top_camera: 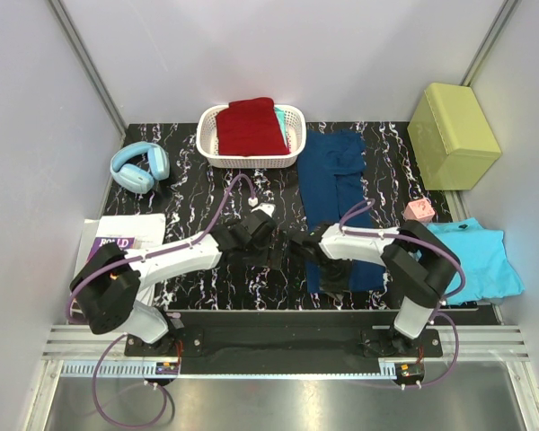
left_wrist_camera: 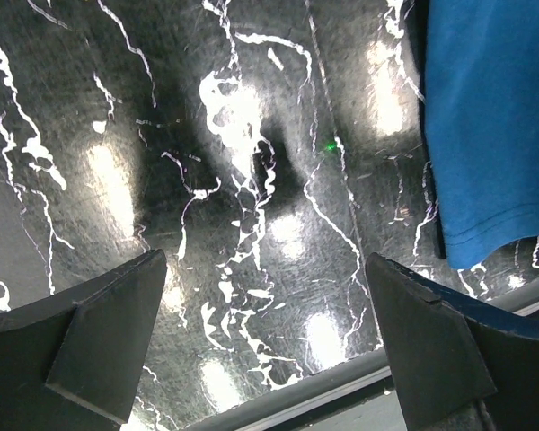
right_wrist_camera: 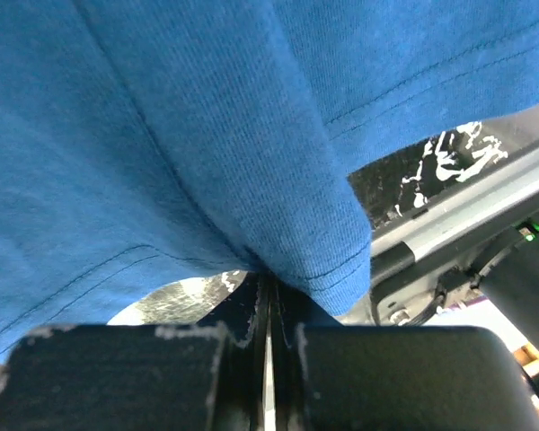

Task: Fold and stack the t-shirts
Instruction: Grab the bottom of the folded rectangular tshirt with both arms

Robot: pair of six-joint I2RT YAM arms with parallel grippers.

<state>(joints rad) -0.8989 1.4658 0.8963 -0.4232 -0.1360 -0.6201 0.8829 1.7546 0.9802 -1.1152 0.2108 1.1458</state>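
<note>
A navy blue t-shirt (top_camera: 337, 184), folded into a long strip, lies down the middle of the black marbled table. My right gripper (top_camera: 334, 277) is at the strip's near end, shut on the hem of the blue t-shirt (right_wrist_camera: 207, 135); the cloth bunches up out of the closed jaws of the right gripper (right_wrist_camera: 268, 289). My left gripper (top_camera: 268, 244) hovers open just left of the strip. In the left wrist view the left gripper (left_wrist_camera: 263, 269) has only bare table between its fingers, and the blue t-shirt (left_wrist_camera: 494, 126) is at the upper right. A dark red t-shirt (top_camera: 250, 126) sits folded in the basket. A turquoise t-shirt (top_camera: 476, 259) lies at the right edge.
The white basket (top_camera: 292, 148) stands at the back centre. Light blue headphones (top_camera: 139, 167) lie at the back left and a booklet (top_camera: 117, 235) at the near left. A yellow-green box (top_camera: 454, 135) stands at the back right with a small pink object (top_camera: 419, 211) in front of it. The table's front rail (left_wrist_camera: 341, 382) is close.
</note>
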